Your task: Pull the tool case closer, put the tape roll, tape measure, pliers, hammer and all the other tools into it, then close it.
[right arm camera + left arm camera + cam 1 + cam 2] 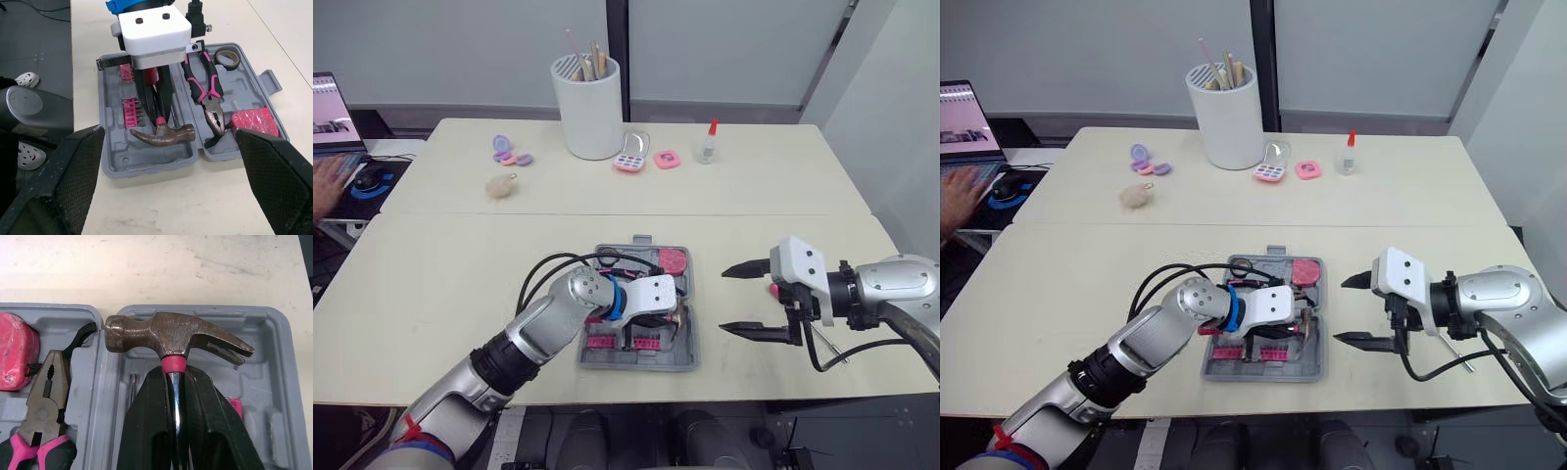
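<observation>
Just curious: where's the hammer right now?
Head views, centre: the hammer lies in the tool case's near half, in the left jaws, beside the pliers.

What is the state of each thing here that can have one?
tool case, open.
hammer, gripped below its head, over the case.
left end effector, shut on hammer.
right end effector, open, empty.
pliers, closed, lying in case.
tape roll, lying in case.
makeup palette, lid up.
</observation>
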Controlling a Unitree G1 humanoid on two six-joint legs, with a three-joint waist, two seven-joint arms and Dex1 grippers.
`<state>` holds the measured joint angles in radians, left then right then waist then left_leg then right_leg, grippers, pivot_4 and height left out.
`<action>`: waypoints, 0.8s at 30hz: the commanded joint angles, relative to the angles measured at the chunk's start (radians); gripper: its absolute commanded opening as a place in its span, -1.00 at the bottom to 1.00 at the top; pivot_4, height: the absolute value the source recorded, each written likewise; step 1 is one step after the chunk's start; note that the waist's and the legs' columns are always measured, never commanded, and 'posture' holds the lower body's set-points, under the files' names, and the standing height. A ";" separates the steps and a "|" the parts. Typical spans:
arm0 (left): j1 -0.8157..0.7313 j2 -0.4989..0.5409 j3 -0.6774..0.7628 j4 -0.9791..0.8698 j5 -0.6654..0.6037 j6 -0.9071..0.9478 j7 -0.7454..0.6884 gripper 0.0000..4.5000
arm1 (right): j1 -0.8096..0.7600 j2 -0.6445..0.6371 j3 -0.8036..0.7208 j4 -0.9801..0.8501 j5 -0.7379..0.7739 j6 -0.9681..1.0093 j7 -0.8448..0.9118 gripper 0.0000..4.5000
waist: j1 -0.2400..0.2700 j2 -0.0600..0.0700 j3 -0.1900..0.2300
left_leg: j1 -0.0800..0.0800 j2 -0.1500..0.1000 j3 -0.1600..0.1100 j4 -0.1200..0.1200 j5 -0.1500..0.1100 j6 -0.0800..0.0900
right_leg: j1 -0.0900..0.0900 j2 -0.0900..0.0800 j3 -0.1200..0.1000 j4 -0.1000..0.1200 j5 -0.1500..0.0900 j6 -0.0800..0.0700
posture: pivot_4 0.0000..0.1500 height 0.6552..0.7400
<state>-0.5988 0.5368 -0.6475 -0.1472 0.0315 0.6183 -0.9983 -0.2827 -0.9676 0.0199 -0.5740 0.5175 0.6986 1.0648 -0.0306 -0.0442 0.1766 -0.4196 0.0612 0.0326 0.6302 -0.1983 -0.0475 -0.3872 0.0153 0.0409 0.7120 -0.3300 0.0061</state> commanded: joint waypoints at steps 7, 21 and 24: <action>-0.019 -0.042 -0.020 0.022 0.044 0.015 -0.014 -0.96 | 0.024 -0.021 -0.045 -0.036 0.012 -0.001 -0.019 1.00 | 0.001 0.000 0.000 | 0.000 0.000 0.000 0.000 0.000 0.000 | 0.000 0.000 0.000 0.000 0.000 0.000 | 1.00 1.00; -0.036 -0.098 -0.054 0.092 0.107 0.035 -0.013 -0.96 | 0.067 -0.035 -0.069 -0.061 0.027 0.005 -0.035 1.00 | 0.001 0.000 0.000 | 0.000 0.000 0.000 0.000 0.000 0.000 | 0.001 0.000 0.000 0.000 0.000 0.000 | 1.00 1.00; -0.043 -0.106 -0.060 0.106 0.117 0.046 -0.013 -0.96 | 0.072 -0.037 -0.076 -0.066 0.031 0.009 -0.039 1.00 | 0.001 0.001 -0.001 | 0.001 -0.001 0.000 0.000 0.000 0.000 | 0.001 0.000 0.000 0.000 0.000 0.001 | 1.00 1.00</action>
<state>-0.6254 0.4370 -0.6951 -0.0518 0.1237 0.6524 -1.0162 -0.2096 -0.9887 -0.0174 -0.6073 0.5320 0.7088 1.0258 -0.0292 -0.0432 0.1760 -0.4186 0.0606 0.0323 0.6305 -0.1983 -0.0475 -0.3855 0.0149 0.0407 0.7120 -0.3304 0.0070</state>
